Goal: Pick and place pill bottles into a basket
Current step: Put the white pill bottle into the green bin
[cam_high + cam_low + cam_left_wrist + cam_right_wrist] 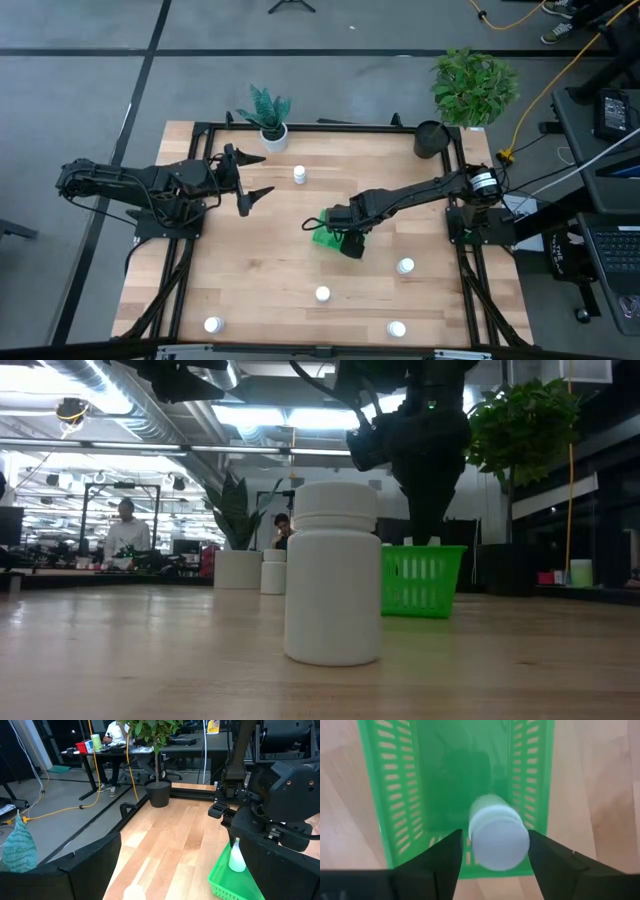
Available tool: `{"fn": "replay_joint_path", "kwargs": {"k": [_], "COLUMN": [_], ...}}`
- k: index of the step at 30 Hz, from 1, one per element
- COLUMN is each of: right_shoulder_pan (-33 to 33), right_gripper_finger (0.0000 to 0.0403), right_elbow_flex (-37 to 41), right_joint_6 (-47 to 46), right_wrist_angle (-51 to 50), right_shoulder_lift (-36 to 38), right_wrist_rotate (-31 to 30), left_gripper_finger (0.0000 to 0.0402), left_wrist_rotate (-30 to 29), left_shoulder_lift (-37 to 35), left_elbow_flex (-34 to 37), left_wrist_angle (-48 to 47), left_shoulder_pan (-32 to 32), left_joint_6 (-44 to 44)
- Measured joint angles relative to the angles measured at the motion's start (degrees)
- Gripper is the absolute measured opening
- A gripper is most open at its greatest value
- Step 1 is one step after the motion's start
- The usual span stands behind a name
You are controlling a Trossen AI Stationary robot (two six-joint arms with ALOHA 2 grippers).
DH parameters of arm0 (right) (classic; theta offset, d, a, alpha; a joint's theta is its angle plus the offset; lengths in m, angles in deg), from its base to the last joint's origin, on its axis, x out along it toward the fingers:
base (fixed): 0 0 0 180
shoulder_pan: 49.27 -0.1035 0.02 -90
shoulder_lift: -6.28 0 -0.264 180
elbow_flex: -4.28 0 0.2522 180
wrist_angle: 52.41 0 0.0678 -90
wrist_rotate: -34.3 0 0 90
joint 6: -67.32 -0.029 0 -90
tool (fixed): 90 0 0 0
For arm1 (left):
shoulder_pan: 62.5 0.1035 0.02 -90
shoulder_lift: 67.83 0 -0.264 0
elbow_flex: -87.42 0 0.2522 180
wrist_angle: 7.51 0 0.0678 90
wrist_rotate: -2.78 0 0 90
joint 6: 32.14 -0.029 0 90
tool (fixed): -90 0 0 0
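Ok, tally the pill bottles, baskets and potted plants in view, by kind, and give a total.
White pill bottles: 6 (5 standing on the table, 1 in the right gripper)
Green basket: 1
Potted plants: 2
Total: 9

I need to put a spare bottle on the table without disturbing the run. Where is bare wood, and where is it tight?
Bare wood lies between the left gripper and the basket, and at the near-left between the corner pill bottle and the middle one. It is crowded at the basket, where the right gripper holds a bottle.
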Motion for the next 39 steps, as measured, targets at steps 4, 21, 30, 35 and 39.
{"fn": "replay_joint_path", "kwargs": {"k": [4, 21, 30, 35, 39], "right_shoulder_pan": [-0.5, -1.9, -4.5, -5.3, -5.3], "right_gripper_finger": [0.0229, 0.0243, 0.0243, 0.0243, 0.0243], "right_elbow_flex": [0.0, -20.0, -16.9, -4.3, 7.2], "right_joint_6": [-0.3, 1.7, -6.2, -3.6, -2.8], "right_wrist_angle": [-0.5, -19.0, -16.5, -6.9, 1.4], "right_shoulder_lift": [0.0, 0.5, 19.3, 32.6, 41.2], "right_wrist_rotate": [0.0, -13.0, -43.0, -44.6, -44.5], "left_gripper_finger": [0.04, 0.04, 0.04, 0.04, 0.04], "left_wrist_rotate": [0.0, 1.4, 15.0, 16.4, 17.4], "left_shoulder_lift": [0.0, 0.0, 10.3, 21.5, 29.9], "left_elbow_flex": [0.0, 0.0, -3.9, -11.2, -17.2], "left_wrist_angle": [0.0, -1.5, -16.9, -21.0, -20.9], "left_shoulder_pan": [0.0, 0.3, 7.7, 13.0, 17.1], "left_joint_6": [0.0, 0.0, 5.2, -0.6, -4.5]}}
